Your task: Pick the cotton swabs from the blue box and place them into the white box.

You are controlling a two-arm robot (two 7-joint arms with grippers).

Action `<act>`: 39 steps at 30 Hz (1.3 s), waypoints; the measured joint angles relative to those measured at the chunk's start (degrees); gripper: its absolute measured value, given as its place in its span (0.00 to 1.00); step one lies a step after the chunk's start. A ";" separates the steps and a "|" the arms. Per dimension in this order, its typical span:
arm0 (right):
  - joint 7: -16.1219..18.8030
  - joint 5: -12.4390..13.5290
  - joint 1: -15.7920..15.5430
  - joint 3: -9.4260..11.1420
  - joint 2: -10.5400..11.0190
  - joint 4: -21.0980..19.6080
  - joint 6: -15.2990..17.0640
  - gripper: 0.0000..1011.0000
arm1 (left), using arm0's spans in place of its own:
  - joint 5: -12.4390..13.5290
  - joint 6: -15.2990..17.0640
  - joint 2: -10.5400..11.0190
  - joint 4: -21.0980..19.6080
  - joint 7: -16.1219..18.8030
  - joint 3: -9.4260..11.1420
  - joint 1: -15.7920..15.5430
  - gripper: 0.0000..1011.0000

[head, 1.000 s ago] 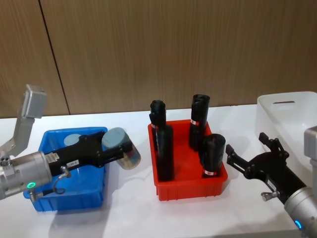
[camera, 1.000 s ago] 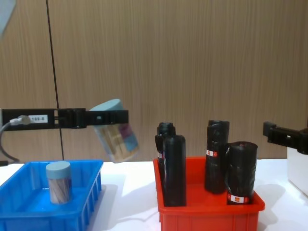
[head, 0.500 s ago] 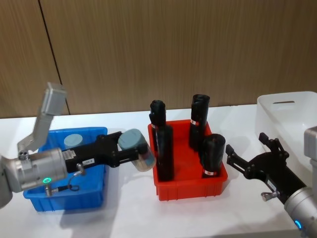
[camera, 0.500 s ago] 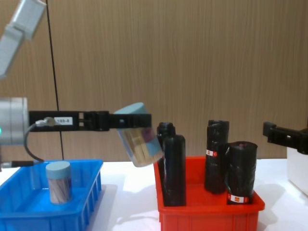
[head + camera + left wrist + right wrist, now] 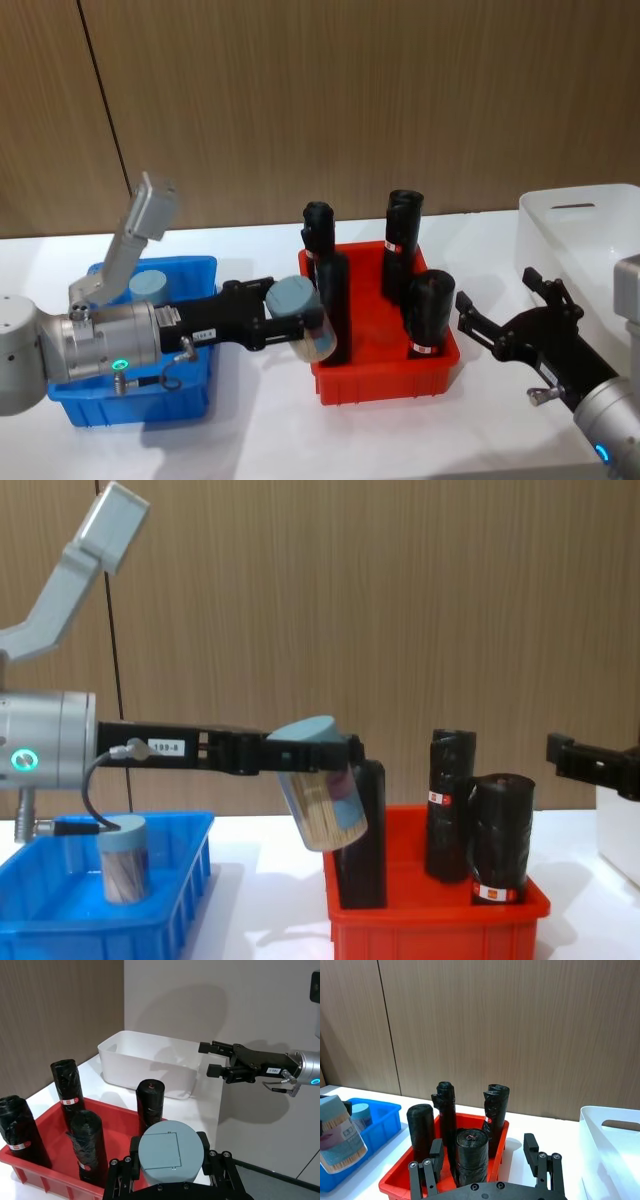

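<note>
Grey-lidded cotton swabs (image 5: 322, 798) tilted — seemingly clamped between left gripper (image 5: 308, 756) fingers (image 5: 220, 1171).

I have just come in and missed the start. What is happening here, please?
The left claw holds one tilted tub of cotton swabs in the air, at the left edge of the red bin. A second tub stands in the blue box. The right claw hangs open between the red bin and the white box.

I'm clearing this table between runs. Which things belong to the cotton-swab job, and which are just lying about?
Job: swab tub in the left gripper; second swab tub in the blue box; white box; open right gripper near it.
Lying about: red bin; black rolls standing in it.
</note>
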 joint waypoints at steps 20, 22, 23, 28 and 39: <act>4.89 0.89 0.39 0.54 0.88 -0.40 1.21 0.99 | 1.56 -0.23 -0.55 0.68 -0.94 0.87 -0.75 0.66; 5.77 1.13 0.57 0.63 1.10 -0.43 1.59 0.99 | 1.61 -0.25 -0.57 0.70 -0.98 0.92 -0.79 0.66; 6.66 1.35 0.74 0.73 1.31 -0.45 2.09 0.99 | 1.63 -0.26 -0.58 0.71 -1.00 0.93 -0.80 0.66; 10.18 2.01 1.42 0.99 1.96 -0.46 3.48 0.99 | 1.73 -0.29 -0.60 0.75 -1.06 0.99 -0.84 0.66; 19.35 2.01 4.33 1.02 3.01 0.70 7.36 0.99 | 1.84 -0.29 -0.66 0.83 -1.13 1.06 -0.89 0.66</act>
